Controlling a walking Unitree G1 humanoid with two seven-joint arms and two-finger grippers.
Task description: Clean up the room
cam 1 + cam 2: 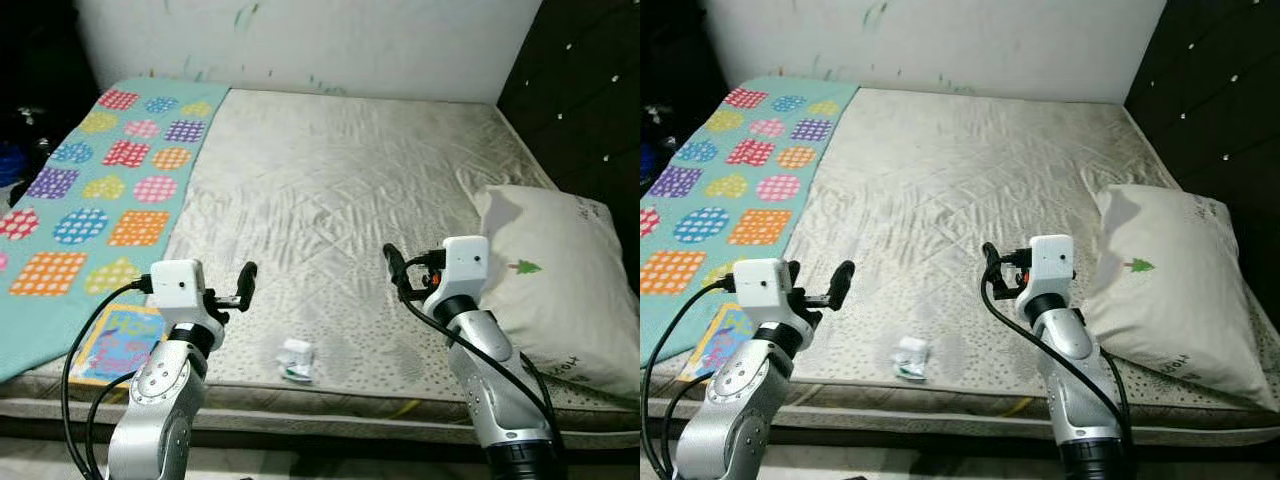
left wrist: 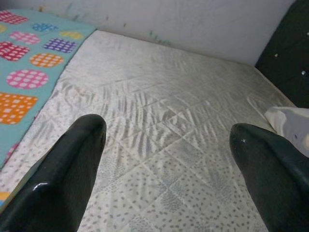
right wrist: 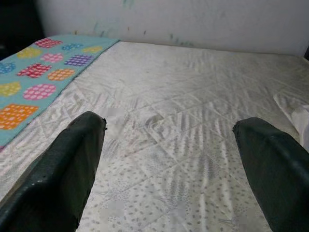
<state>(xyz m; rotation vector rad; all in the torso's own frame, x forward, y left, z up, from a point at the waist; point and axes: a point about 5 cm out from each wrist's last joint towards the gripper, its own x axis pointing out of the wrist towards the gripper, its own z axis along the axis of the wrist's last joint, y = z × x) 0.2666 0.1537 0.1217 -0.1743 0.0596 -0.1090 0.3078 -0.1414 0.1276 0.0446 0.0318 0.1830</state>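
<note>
White wall (image 1: 350, 40), dark padded headboard (image 1: 585, 90)

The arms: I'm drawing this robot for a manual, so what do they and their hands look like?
Both arms are silver with black cables looping alongside. Each wrist carries a white boxy housing. The left hand and right hand each have two long, glossy black fingers.

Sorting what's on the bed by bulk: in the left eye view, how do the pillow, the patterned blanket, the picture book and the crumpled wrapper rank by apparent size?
1. patterned blanket
2. pillow
3. picture book, partly hidden by the left arm
4. crumpled wrapper
</note>
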